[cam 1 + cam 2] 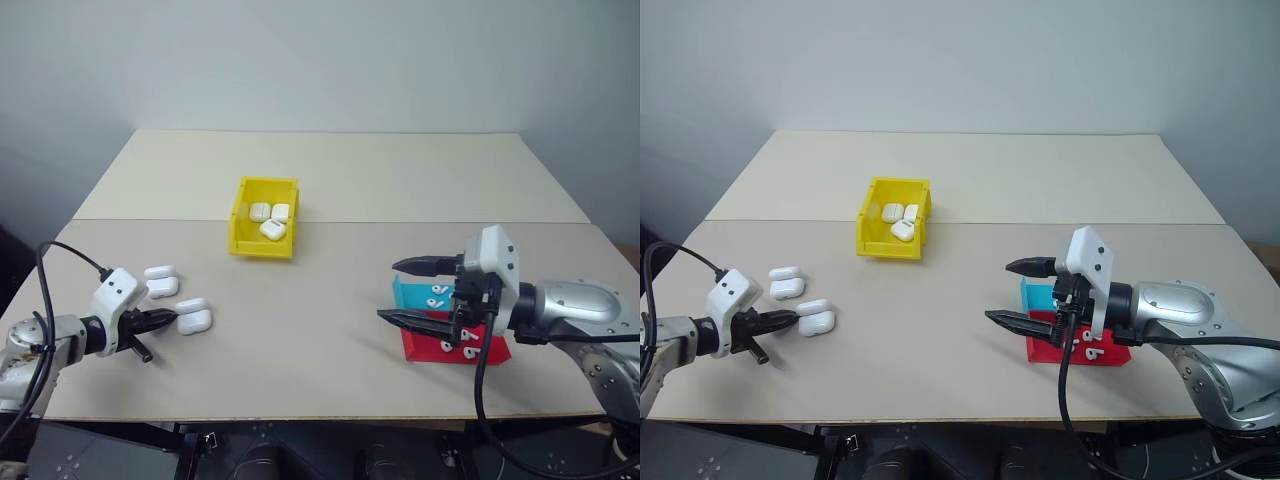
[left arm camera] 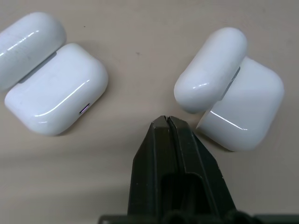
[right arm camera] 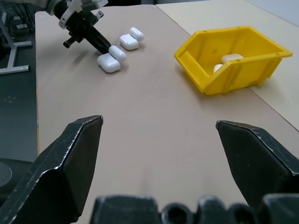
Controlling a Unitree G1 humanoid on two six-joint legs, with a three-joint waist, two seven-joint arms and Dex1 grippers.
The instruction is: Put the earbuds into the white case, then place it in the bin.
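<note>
Right claw [image 1: 405,292] spread wide at lower right over red tray [image 1: 455,347] holding earbuds [image 1: 447,347], left claw [image 1: 168,320] pressed together at lower left, tips at an open case [image 1: 193,315], bin [image 1: 264,230] upper centre on worktop [image 1: 330,180].

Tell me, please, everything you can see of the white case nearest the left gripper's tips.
The white case is small, rounded, glossy plastic, lying on the beige table with its hinged lid flipped open and tilted back. A second open case lies beside it, apart. The shut left gripper points at it, tips close to its edge; whether they touch is unclear.
</note>
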